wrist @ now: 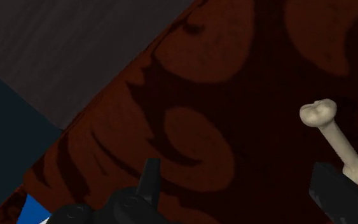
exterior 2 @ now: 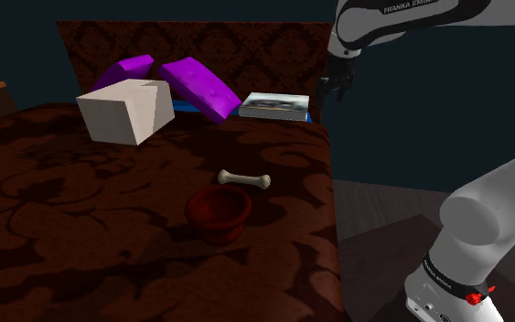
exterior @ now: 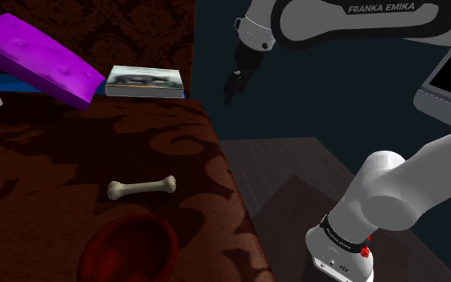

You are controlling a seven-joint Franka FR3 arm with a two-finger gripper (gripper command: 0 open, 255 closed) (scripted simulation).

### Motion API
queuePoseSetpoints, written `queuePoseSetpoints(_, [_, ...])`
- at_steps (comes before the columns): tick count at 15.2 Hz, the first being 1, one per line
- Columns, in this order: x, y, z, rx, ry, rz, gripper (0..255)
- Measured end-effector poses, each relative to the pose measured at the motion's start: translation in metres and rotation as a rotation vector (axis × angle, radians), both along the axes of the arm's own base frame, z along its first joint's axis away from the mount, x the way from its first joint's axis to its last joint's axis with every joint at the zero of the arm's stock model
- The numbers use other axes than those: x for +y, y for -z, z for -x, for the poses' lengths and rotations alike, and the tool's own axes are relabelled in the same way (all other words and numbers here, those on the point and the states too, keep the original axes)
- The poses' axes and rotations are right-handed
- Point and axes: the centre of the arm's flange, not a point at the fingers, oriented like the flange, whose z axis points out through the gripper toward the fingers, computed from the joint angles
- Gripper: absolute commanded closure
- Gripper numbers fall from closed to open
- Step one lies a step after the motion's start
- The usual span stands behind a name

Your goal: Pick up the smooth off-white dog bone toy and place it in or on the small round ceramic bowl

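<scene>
Off-white bone toy (exterior: 142, 188) lies flat on the dark red patterned bed (exterior: 55, 160), untouched.
The dark red bowl (exterior: 135, 221) sits just beside it on the near side. The gripper (exterior: 235, 84) hangs high beyond the bed's edge at the shoulder view's right, fingers spread, holding nothing. A book (exterior: 145, 82) and a purple cushion (exterior: 39, 56) lie at the far end.

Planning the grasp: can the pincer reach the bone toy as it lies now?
Probably yes. The bone toy lies bare on the bed cover, apart from the red bowl; the open pincer hangs above with nothing between.
</scene>
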Motion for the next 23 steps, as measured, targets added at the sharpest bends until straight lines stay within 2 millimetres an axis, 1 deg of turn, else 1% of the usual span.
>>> queuePoseSetpoints(2, [0.017,0.014,-0.016,0.011,-0.053,0.003,0])
queuePoseSetpoints(4, [0.029,0.032,-0.028,0.023,-0.107,0.007,0])
queuePoseSetpoints(5, [0.036,0.04,-0.038,0.028,-0.133,0.009,0])
queuePoseSetpoints(10, [0.083,0.081,-0.064,0.057,-0.268,0.018,0])
queuePoseSetpoints(12, [0.098,0.097,-0.07,0.068,-0.321,0.021,0])
queuePoseSetpoints(13, [0.111,0.107,-0.077,0.073,-0.348,0.023,0])
queuePoseSetpoints(17, [0.149,0.138,-0.09,0.097,-0.456,0.03,0])
queuePoseSetpoints(19, [0.169,0.157,-0.096,0.109,-0.509,0.033,0])
queuePoseSetpoints(21, [0.188,0.176,-0.1,0.119,-0.563,0.036,0])
queuePoseSetpoints(23, [0.206,0.19,-0.102,0.131,-0.616,0.04,0])
